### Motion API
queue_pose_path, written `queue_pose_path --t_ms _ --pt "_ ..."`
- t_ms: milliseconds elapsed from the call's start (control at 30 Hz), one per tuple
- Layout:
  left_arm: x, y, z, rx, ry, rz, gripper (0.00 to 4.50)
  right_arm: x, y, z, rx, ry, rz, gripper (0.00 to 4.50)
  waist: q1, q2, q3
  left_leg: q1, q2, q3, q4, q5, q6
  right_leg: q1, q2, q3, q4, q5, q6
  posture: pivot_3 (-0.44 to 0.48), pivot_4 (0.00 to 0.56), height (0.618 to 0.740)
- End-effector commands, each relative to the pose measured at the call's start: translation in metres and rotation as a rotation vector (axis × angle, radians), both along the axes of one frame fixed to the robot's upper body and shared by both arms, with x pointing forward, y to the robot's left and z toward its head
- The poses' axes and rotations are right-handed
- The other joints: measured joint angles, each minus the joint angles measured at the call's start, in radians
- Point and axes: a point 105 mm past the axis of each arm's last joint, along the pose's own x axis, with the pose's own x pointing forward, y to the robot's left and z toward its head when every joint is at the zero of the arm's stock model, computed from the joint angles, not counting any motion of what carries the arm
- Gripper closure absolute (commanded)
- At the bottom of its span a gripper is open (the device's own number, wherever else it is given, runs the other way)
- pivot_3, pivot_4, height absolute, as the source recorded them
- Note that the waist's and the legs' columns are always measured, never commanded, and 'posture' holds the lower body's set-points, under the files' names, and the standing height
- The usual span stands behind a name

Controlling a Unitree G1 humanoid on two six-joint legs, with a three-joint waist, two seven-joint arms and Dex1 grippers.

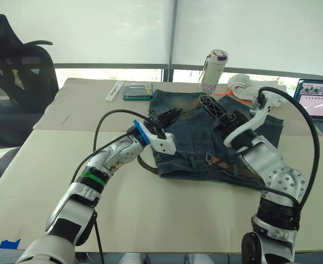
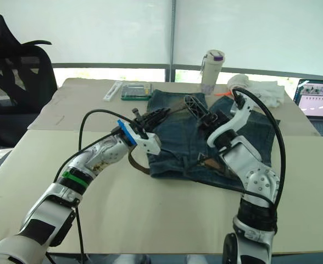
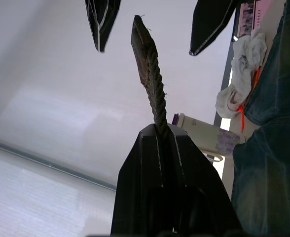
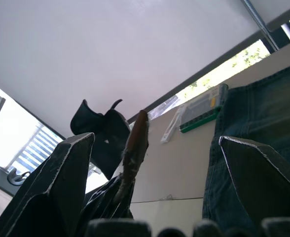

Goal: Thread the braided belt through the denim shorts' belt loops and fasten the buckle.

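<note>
The denim shorts (image 1: 186, 137) lie flat on the table, waistband toward me. My left gripper (image 1: 170, 116) hovers over their left part, shut on the free end of the braided belt (image 3: 152, 74), whose tip sticks up past the fingers. The belt loops down off the shorts' left edge (image 1: 145, 163) and runs along the waistband to the small silver buckle (image 1: 210, 159). My right gripper (image 4: 155, 138) is open, its fingers (image 3: 103, 19) spread on either side of the belt tip without touching it. I cannot make out the belt loops.
At the back of the table (image 1: 150, 214) stand a white bottle with a purple lid (image 1: 213, 69), a white cloth bundle (image 1: 246, 85), a clear green-edged box (image 1: 138, 91) and a white strip (image 1: 115, 91). A laptop (image 1: 318, 102) sits far right, an office chair (image 1: 13, 77) far left.
</note>
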Motion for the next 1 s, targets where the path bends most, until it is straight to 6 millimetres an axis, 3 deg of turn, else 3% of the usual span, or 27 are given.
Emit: queue_pose_path --t_ms 33,300,400,533,633,733,867,1000 --pt "-0.005 -0.005 0.011 -0.002 -0.071 -0.03 4.5 -0.004 0.002 0.006 0.03 -0.007 0.002 0.81 -0.002 0.0 0.0 -0.001 0.0 0.001 0.0 0.0 0.0 -0.002 0.0 0.0 0.001 0.0 0.0 0.0 0.15 0.737" --pt "-0.003 -0.01 0.011 0.008 -0.079 -0.047 4.5 -0.004 0.002 0.01 0.064 -0.007 -0.003 3.58 -0.004 0.0 0.0 -0.003 0.002 0.004 0.0 0.002 -0.001 -0.007 0.0 0.0 0.005 0.0 0.0 0.0 0.15 0.737" --pt "-0.005 -0.008 0.008 0.043 -0.038 -0.076 3.42 -0.005 0.0 0.012 0.07 -0.016 -0.002 4.5 -0.005 0.0 0.0 -0.003 0.002 0.004 0.0 0.002 -0.001 -0.007 0.0 0.0 0.005 0.0 0.0 0.0 0.15 0.737" --pt "-0.005 -0.001 0.017 -0.029 -0.021 -0.083 2.13 -0.004 -0.003 0.012 0.071 -0.011 -0.013 4.5 -0.005 0.0 0.0 -0.003 0.002 0.005 0.0 0.002 -0.001 -0.007 0.0 0.0 0.005 0.0 0.0 0.0 0.15 0.737" --pt "0.002 0.024 0.027 -0.454 0.331 -0.113 1.12 -0.003 -0.002 0.011 0.059 -0.013 -0.022 4.5 -0.008 0.001 0.0 -0.003 0.003 0.005 0.0 0.002 -0.001 -0.007 0.0 0.0 0.005 0.0 0.0 0.0 0.15 0.737" --pt "-0.001 0.04 0.018 -0.721 0.723 -0.23 0.11 -0.003 0.001 0.011 0.06 -0.015 -0.02 4.5 -0.018 0.001 0.0 -0.003 0.004 0.005 0.002 0.002 -0.001 -0.008 -0.001 0.0 0.006 0.0 0.0 0.0 0.15 0.737" --pt "-0.033 0.033 0.009 -0.839 1.196 -0.522 0.05 -0.003 0.006 0.01 0.063 -0.024 -0.01 4.5 -0.033 0.002 0.0 -0.003 0.005 0.005 0.002 0.002 -0.002 -0.008 0.0 0.001 0.008 -0.001 0.0 0.0 0.15 0.737" --pt "-0.057 0.025 0.014 -0.865 1.411 -0.711 0.05 -0.003 0.01 0.01 0.069 -0.032 -0.009 4.5 -0.026 0.002 0.0 -0.003 0.004 0.003 0.005 0.002 -0.001 -0.006 0.0 0.0 0.008 -0.001 0.0 0.0 0.15 0.737"
